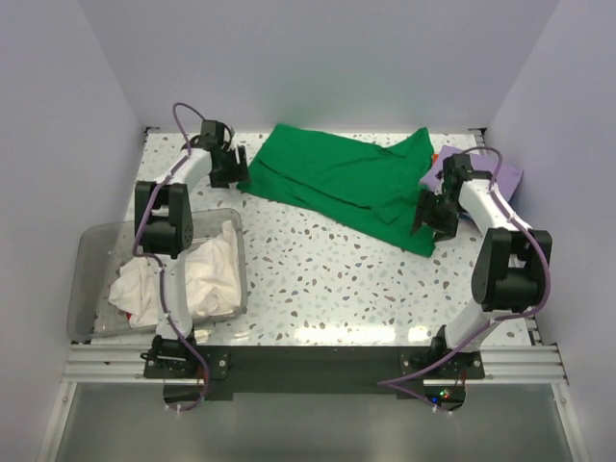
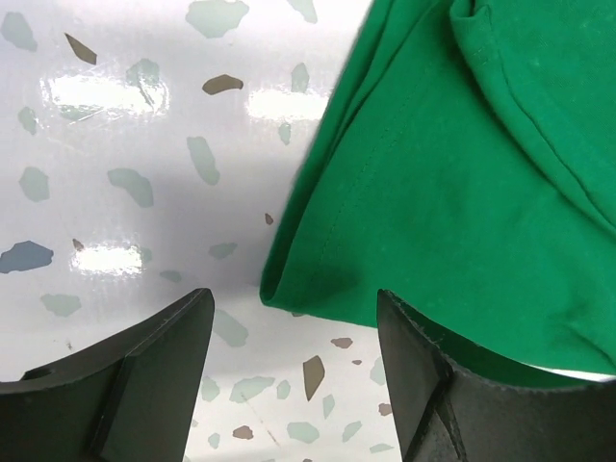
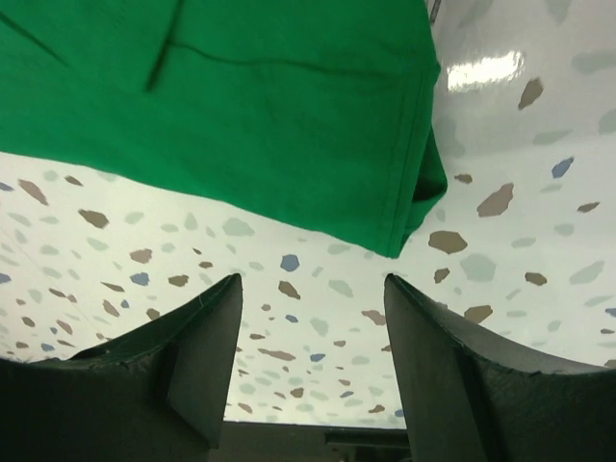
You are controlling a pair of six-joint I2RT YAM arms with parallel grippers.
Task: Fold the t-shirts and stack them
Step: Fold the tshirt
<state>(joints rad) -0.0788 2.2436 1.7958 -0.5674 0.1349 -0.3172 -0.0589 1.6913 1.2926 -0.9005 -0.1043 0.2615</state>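
Near edge: both arm bases bolted to a metal rail (image 1: 318, 358).

Near left: clear plastic bin (image 1: 89, 243) on the speckled table (image 1: 318, 284). It holds crumpled white t-shirts (image 1: 207, 274), heaped loosely and unfolded. The left arm's elbow stands over the middle of the bin's far side and hides part of its rim.

Mid table, right: right gripper (image 1: 430, 219) low at the near-right corner of the green t-shirt (image 1: 337, 178). In the right wrist view the jaws of the right gripper (image 3: 313, 289) stand apart with nothing between them. The green t-shirt (image 3: 241, 106) lies just ahead of the fingertips, its hemmed corner doubled over, with bare table under the fingers.

Far left: left gripper (image 1: 229, 166) at the shirt's left edge. In the left wrist view the left gripper (image 2: 294, 308) is also spread and empty. The folded corner of the green t-shirt (image 2: 462, 192) sits between and just beyond the fingers (image 2: 164, 356); whether the right-hand finger touches the cloth I cannot tell.

The green shirt lies rumpled, running diagonally from far left toward mid right, flat on the table.

Far right: a lavender t-shirt (image 1: 508, 176) bunched against the wall, partly hidden by the right arm. A sliver of orange (image 1: 438, 154) beside it, too small to identify.
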